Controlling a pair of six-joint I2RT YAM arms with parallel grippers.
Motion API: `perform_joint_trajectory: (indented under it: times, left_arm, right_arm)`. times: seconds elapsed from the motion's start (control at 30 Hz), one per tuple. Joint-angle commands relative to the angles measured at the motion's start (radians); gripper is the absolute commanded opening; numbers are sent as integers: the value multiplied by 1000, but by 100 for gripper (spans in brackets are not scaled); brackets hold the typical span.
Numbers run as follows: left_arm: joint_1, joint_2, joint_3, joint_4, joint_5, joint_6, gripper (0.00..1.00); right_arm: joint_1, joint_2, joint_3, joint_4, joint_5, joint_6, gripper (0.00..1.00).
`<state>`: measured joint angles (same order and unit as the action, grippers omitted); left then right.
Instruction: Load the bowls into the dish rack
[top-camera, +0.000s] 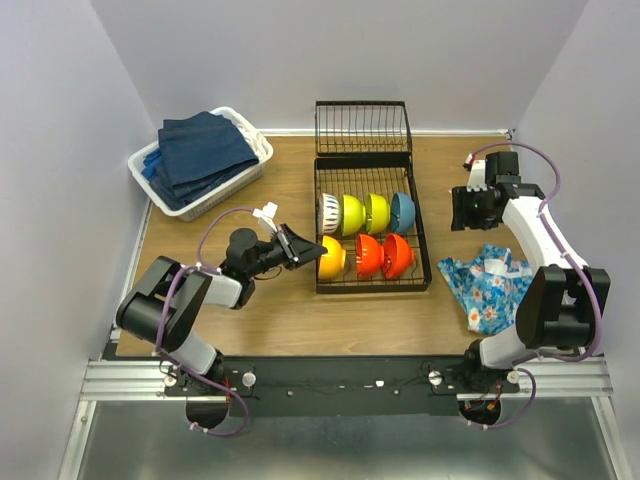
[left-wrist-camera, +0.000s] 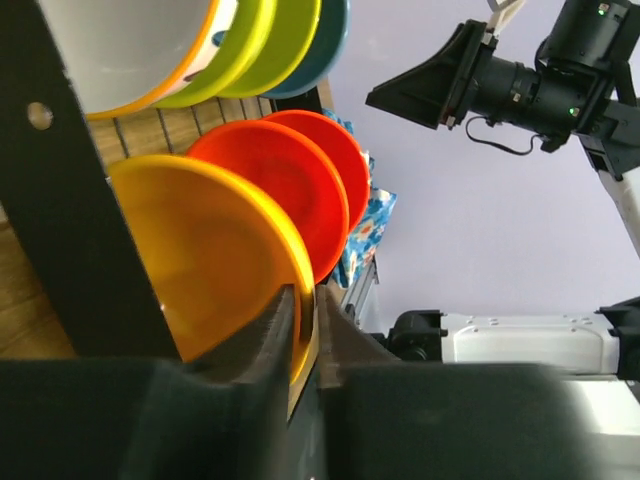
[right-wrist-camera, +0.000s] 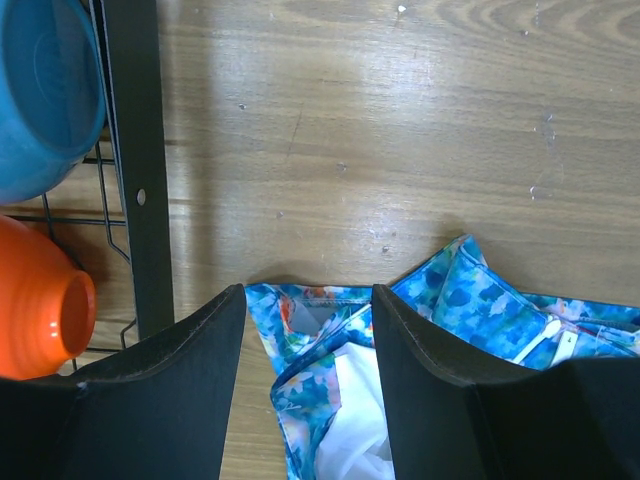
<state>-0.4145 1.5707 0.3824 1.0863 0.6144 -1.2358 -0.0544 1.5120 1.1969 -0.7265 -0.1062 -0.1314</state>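
The black wire dish rack stands mid-table. Its back row holds a white ribbed bowl, two lime-yellow bowls and a blue bowl. Its front row holds an orange-yellow bowl and two red-orange bowls. My left gripper is at the rack's left side, shut on the rim of the orange-yellow bowl, with the rim pinched between its fingers. My right gripper is open and empty above the table right of the rack, and its fingers frame the floral cloth.
A floral blue cloth lies right of the rack, and it also shows in the right wrist view. A white basket of navy towels sits at the back left. The rack's smaller hinged section stands at the back.
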Motion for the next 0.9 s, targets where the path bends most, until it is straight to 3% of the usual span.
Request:
perform_joint_trajectory:
  times: [0.0,0.2,0.43,0.6,0.67,0.7,0.73,0.77,0.87]
  left_arm:
    - [5,-66,-16,-115,-62,48,46]
    - [5,-136,-14,-256,-91,145,66]
    - [19,-268,12,-456,-84,277,71]
    - [62,-377,50,-682,-18,429,74]
    - [94,-417,70,-797,14,493,76]
    - [105,-434,100,-839,25,594,93]
    - [115,-455,116,-883,28,657,99]
    - [132,-507,130,-972,-14,711,99]
    - [161,-587,170,-1083,-89,941,99]
  right_arm:
    - [-5,27,0,10,-23,15,61]
    - [-5,40,21,13,-38,21,61]
    - [-5,13,1,18,-53,32,61]
    - [-5,-29,-22,21,-67,53,63]
    - [-5,-48,-28,28,-67,62,68]
    - [-5,-58,-31,32,-55,79,72]
    - [-7,-67,-34,38,-46,90,93]
    - [-5,-87,-36,50,-35,99,100]
    - [-5,-127,-46,82,3,128,100]
